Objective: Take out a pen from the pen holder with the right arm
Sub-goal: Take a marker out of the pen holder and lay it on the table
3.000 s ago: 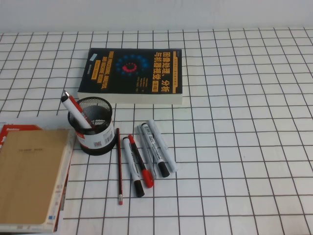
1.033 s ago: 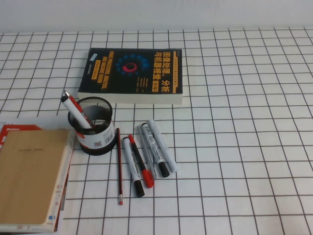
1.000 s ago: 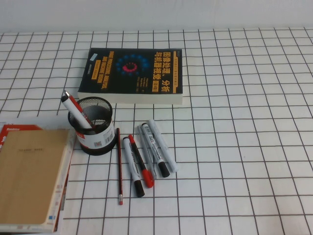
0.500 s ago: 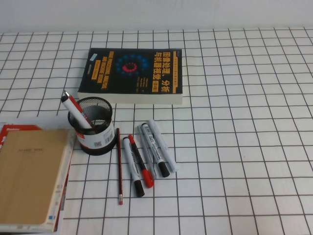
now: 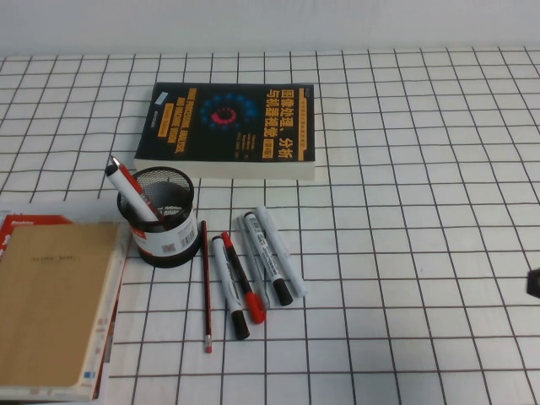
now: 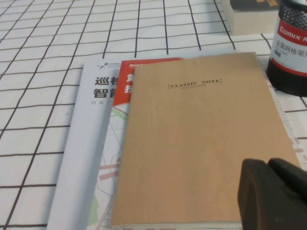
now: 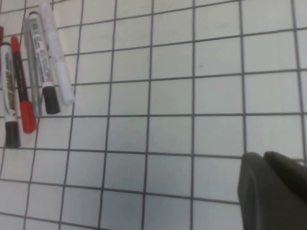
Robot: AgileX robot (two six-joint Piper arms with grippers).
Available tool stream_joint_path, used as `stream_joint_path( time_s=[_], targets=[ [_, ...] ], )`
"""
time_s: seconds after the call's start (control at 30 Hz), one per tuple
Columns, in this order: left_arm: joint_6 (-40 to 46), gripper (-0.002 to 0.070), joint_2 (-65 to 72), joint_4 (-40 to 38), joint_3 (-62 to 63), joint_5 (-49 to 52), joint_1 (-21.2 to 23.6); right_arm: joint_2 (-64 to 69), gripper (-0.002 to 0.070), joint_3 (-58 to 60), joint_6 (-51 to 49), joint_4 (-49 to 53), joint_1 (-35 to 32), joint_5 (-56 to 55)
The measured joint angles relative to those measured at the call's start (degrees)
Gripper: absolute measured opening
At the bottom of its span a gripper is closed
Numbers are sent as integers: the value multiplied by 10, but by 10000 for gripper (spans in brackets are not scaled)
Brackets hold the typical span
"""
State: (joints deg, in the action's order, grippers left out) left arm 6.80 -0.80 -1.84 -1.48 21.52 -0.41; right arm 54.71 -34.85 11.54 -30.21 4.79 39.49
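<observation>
Black mesh pen holder: the landmark item, upright on the grid-lined table.

Red-and-white pen: the task's item. It stands inside the pen holder, and its upper end leans out over the rim on the side toward the tan notebook.

Right gripper: well apart from the pen holder, beyond the loose markers, low over bare grid. Its jaws are closed and hold nothing.

Left gripper: over the notebook, near the pen holder, closed and empty.

Markers and pencil: flat on the table just beside the pen holder. They are not your target.

Handling note: open the right jaws before you arrive and pass above the markers. Match the pen's tilt and grip its exposed upper end. Draw it out along the lean, so the pen holder is less likely to tip.
</observation>
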Motion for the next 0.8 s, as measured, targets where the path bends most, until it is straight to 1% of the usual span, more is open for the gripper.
stream_joint_path(
  time_s=[0.1,0.33,0.47,0.6,0.67,0.73,0.8],
  targets=[
    [0,-4,0,0,0,0,0,56,-16,-41,0,9,62,-24],
    [0,-4,0,0,0,0,0,187,-16,-135,5,13,253,-140],
    [0,-4,0,0,0,0,0,259,-16,-181,27,13,361,-235],
    [0,-4,0,0,0,0,0,313,-12,-212,45,13,439,-343],
    [0,-4,0,0,0,0,0,336,7,-222,66,12,468,-391],
    [0,-4,0,0,0,0,0,361,43,-233,89,12,494,-442],
    [0,-4,0,0,0,0,0,387,99,-245,112,10,516,-483]
  ],
)
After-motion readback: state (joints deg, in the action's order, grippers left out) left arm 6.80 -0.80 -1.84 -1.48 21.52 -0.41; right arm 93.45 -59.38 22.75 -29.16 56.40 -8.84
